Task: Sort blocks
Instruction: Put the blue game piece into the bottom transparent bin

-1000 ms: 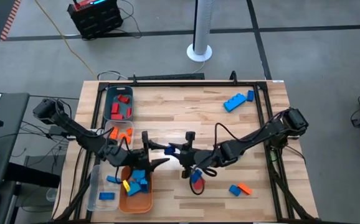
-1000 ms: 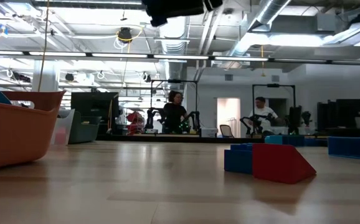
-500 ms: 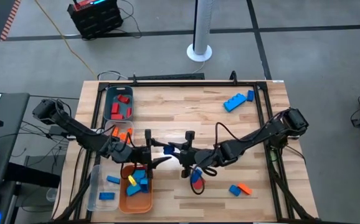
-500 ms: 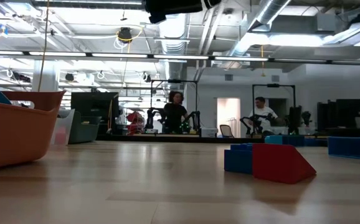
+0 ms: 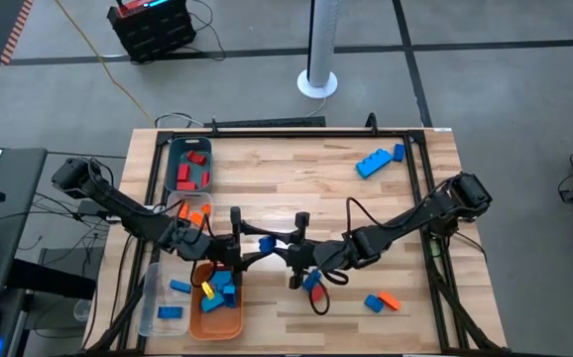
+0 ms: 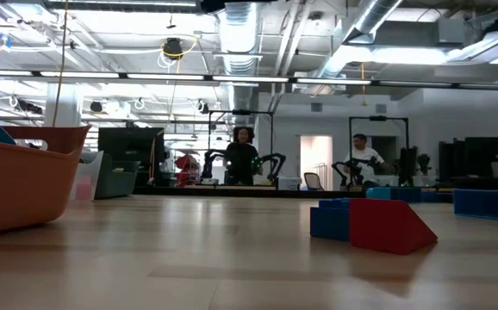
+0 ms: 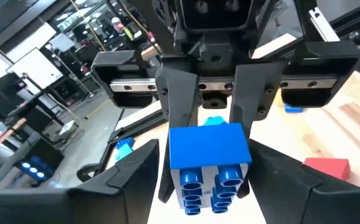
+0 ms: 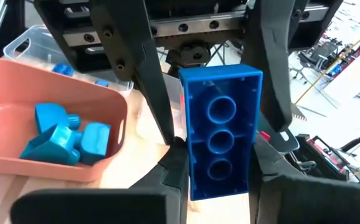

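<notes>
Handover at mid-table. The left gripper [image 5: 250, 256] and the right gripper [image 5: 285, 250] face each other nose to nose, with a dark blue block [image 5: 266, 241] between them. In the right wrist view the right gripper's own fingers [image 8: 175, 167] are clamped on the sides of this block [image 8: 221, 138], whose hollow underside shows three round sockets; the left gripper's fingers [image 8: 136, 68] stand spread on either side of it, apparently not touching, though the contact cannot be settled from this angle. The left wrist view shows the same block [image 7: 209, 163] from the other end, held between the right gripper's fingers [image 7: 177, 99].

The orange tray [image 5: 213, 324] lies at the front-left of the tabletop, directly under the left gripper, and holds light blue, darker blue and yellow blocks [image 5: 220, 288]. Just beside it toward the left edge, a clear bin [image 5: 151, 317] holds two blue blocks. A teal bin [image 5: 172, 164] near the back-left corner holds red blocks [image 5: 192, 174]. Another clear bin by the left edge holds orange blocks. Loose pieces: a light blue pair [image 5: 377, 162] near the back-right corner, a red and blue pair [image 5: 313, 285] under the right arm, and a blue and orange pair [image 5: 383, 301] near the front-right corner.
</notes>
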Tool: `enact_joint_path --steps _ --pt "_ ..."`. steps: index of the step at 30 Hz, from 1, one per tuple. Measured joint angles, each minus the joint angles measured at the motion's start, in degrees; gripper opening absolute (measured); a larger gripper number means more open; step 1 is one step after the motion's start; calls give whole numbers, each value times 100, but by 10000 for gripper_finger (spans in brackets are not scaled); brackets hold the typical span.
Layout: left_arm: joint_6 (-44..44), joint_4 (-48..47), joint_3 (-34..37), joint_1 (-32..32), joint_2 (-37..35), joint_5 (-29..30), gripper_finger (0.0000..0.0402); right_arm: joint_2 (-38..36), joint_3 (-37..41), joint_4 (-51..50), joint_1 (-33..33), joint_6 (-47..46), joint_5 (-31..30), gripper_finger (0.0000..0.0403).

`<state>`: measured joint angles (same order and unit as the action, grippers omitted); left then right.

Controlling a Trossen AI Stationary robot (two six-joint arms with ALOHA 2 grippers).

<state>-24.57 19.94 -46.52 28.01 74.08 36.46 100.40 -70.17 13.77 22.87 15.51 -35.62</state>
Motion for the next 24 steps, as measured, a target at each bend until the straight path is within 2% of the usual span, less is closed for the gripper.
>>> enact_joint_path --steps 5,9,18,21,24 --pt "-115 2 0 0 0 5 176 0 0 6 -2 -41 2 86" --pt "-91 12 0 0 0 -11 134 0 0 5 -15 -113 0 112" --pt "165 -91 -16 -36 4 180 134 -16 -4 -252 -5 -226 -69 218" --pt "542 -797 -233 128 -152 304 134 -103 -4 -826 28 -518 -173 237" --pt "1299 -1746 -613 350 -359 308 134 -216 -4 -1483 31 -956 -175 243"
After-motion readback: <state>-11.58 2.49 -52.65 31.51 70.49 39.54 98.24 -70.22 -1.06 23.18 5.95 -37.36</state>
